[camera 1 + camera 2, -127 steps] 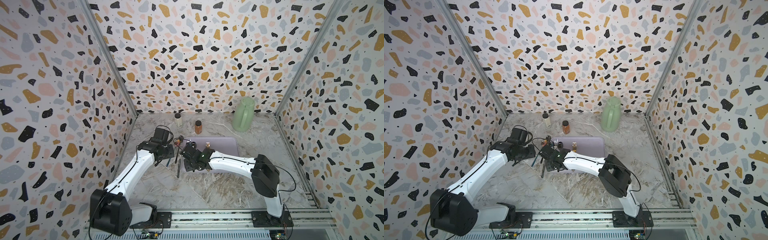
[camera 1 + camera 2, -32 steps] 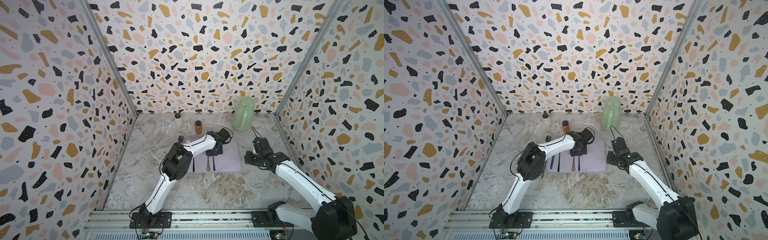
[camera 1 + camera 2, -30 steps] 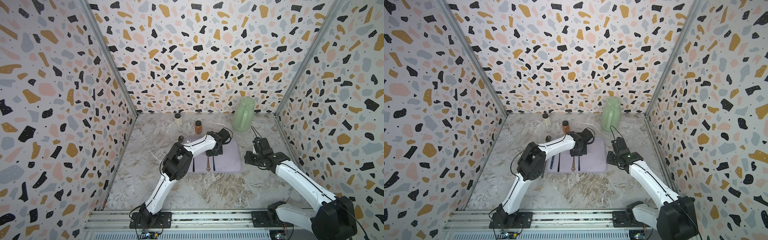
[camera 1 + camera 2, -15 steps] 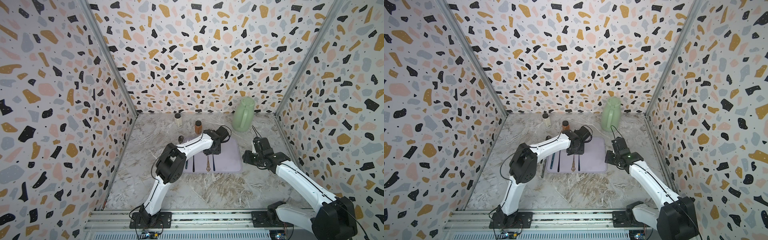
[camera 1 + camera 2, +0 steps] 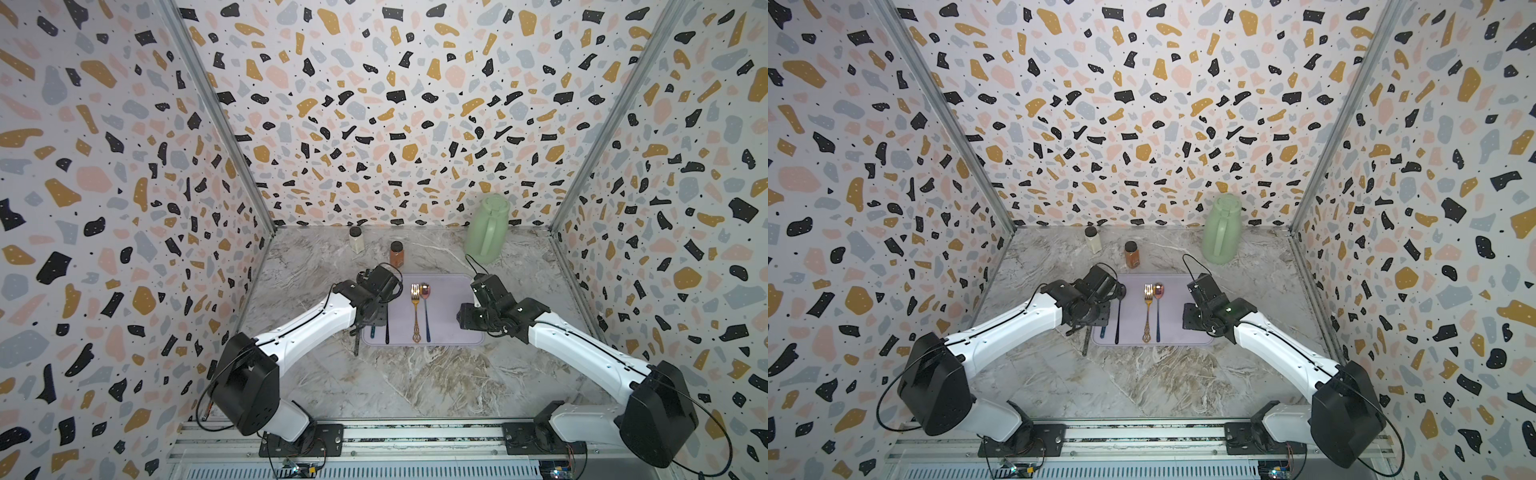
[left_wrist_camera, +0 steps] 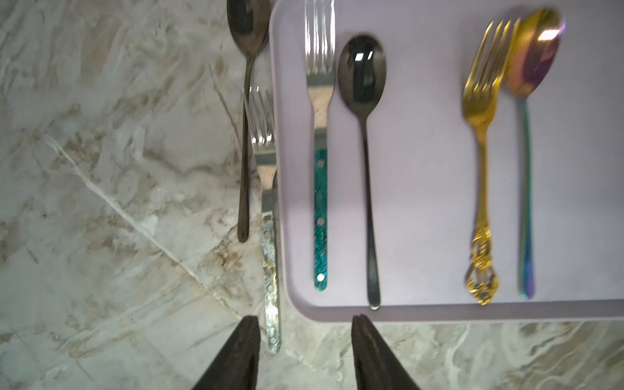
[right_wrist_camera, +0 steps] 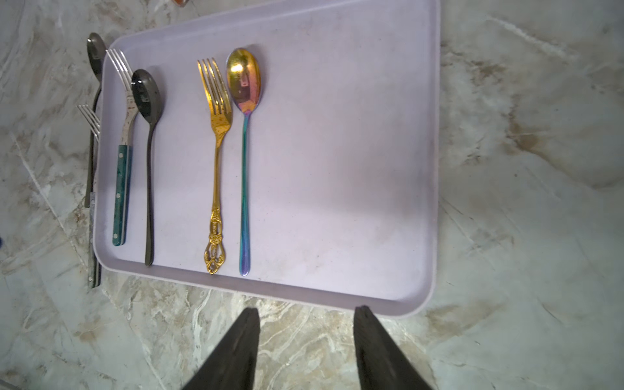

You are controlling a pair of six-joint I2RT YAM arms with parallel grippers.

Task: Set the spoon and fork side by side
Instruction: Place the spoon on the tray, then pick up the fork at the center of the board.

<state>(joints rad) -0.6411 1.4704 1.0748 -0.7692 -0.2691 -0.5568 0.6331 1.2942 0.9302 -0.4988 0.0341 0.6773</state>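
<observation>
Caught the gold fork and the rainbow spoon lying parallel, just beside each other near the middle of the lilac tray, handle ends just short of its near rim. Found a teal-handled fork and a black spoon paired closer to the edge nearest the left arm. Noted a dark spoon and a silver-handled fork off the tray, hard against that rim on the marble surface. Saw the left hand open and empty above the tray's near left corner. Saw the right hand likewise open and empty, by the near right corner. Recorded broad bare tray between the rainbow spoon and the right rim.
</observation>
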